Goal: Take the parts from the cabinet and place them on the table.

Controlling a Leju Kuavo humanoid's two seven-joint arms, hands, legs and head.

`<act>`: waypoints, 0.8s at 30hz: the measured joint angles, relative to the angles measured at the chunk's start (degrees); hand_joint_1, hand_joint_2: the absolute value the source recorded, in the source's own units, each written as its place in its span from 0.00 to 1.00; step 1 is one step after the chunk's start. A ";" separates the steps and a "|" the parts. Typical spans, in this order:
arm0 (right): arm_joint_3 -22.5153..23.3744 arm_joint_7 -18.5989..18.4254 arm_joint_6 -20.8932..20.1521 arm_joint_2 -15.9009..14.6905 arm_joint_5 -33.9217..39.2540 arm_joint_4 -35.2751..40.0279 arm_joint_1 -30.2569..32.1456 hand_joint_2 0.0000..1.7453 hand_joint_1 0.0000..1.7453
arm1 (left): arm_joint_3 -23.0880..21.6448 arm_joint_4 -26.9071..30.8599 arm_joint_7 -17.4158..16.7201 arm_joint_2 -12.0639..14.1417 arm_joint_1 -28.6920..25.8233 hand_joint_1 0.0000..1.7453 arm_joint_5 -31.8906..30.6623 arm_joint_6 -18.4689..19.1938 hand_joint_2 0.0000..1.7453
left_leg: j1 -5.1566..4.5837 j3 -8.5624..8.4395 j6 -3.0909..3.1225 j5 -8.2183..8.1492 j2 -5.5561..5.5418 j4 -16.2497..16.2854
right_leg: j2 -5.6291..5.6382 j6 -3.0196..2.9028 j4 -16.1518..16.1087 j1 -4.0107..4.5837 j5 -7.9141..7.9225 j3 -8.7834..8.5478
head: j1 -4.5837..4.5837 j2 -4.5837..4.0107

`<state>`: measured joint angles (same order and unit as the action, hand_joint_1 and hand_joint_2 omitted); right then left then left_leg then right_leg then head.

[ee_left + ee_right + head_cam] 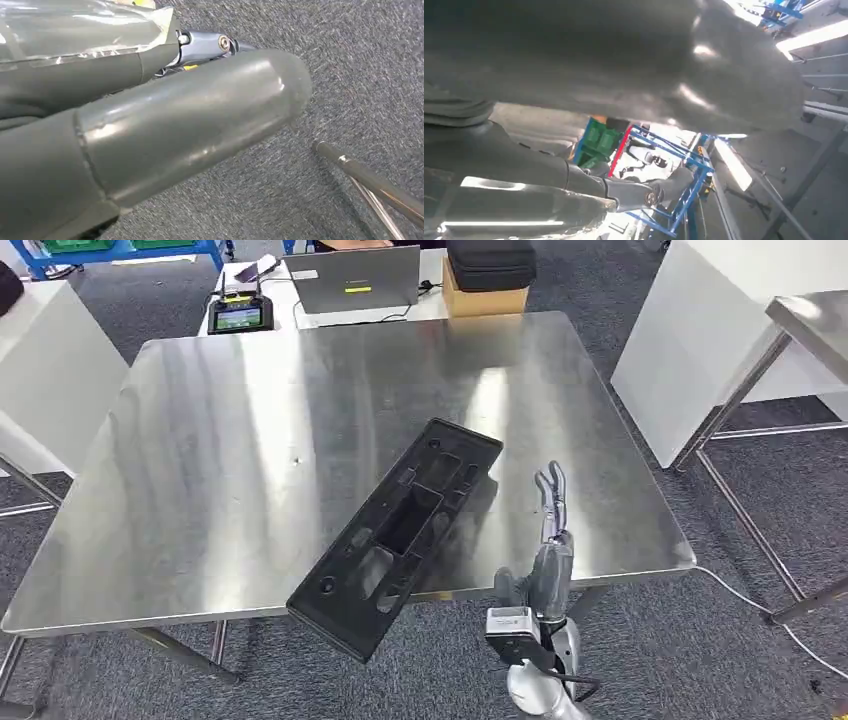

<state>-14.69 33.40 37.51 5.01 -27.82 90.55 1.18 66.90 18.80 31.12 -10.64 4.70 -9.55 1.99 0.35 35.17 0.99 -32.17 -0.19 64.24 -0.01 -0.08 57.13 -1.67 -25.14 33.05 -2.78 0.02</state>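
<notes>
One steel table (250, 440) carries the black part (400, 530), lying diagonally, its near end overhanging the front edge. Placement looks done. My right hand (548, 540) stands just beside it, fingers extended, holding nothing; next, withdraw clear. My left hand (150, 130): open and empty.

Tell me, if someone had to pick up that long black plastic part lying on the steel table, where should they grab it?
Probably at the near end of the black part, which sticks out past the edge of the table. It lies flat and diagonal, so fingers can't slide under its middle, but the overhanging end can be pinched from above and below. The right hand is close beside it.
</notes>
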 joint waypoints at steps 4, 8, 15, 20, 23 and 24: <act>-0.09 -0.09 -0.15 0.00 0.00 0.00 0.41 0.00 0.00 | 0.28 0.15 -0.04 -0.09 -0.03 0.00 0.02 0.00 0.00 | 0.45 2.13 -0.71 -4.16 0.02 9.11 | -0.13 -0.08 0.09 0.29 1.52 2.12 | 0.00 0.00; -0.17 -0.11 -0.61 0.17 -0.74 0.20 0.31 0.00 0.00 | 0.70 0.70 -0.22 -0.26 0.15 0.00 0.37 0.02 0.00 | 0.13 -8.53 0.07 0.56 -0.08 -7.59 | 0.01 0.90 -0.08 0.55 3.16 2.91 | -0.04 0.00; -0.59 0.07 0.85 0.31 -3.10 2.25 1.05 0.00 0.00 | 0.94 1.77 -0.88 -0.90 0.09 0.00 -0.02 0.66 0.00 | -0.32 -5.61 3.32 4.98 0.53 -8.53 | -0.05 1.36 5.44 0.73 -2.42 5.60 | -0.39 0.00; -0.59 -1.11 0.79 0.15 -3.33 3.23 2.53 0.00 0.00 | 1.11 2.03 -1.46 -1.07 0.04 0.00 -0.96 1.03 0.00 | -0.68 -1.96 3.20 7.85 0.86 -8.06 | -0.05 2.99 15.42 0.69 -6.42 4.26 | -0.44 0.00; -0.74 -1.11 0.11 0.15 -3.93 3.28 2.42 0.00 0.00 | 1.18 2.10 -1.73 -1.38 0.04 0.00 -1.75 1.01 0.00 | -0.87 0.22 2.55 8.87 0.89 -6.89 | -0.06 3.06 0.26 0.76 -5.34 -6.23 | -0.42 0.00; -0.98 -1.11 0.37 0.17 -4.91 3.24 2.41 0.00 0.00 | 1.18 2.10 -1.81 -1.49 0.04 0.00 -1.86 0.98 0.00 | -0.99 0.71 2.20 9.27 0.83 -6.53 | 0.08 2.51 -1.31 1.33 -5.70 -7.59 | -0.31 0.00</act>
<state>-15.67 32.28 37.88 5.18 -32.74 93.79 3.59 68.08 20.90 29.31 -12.13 4.75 -11.41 2.97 -0.64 35.88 3.19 -22.90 0.65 57.71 0.07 2.43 55.81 -0.34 -30.84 25.45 -3.09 0.02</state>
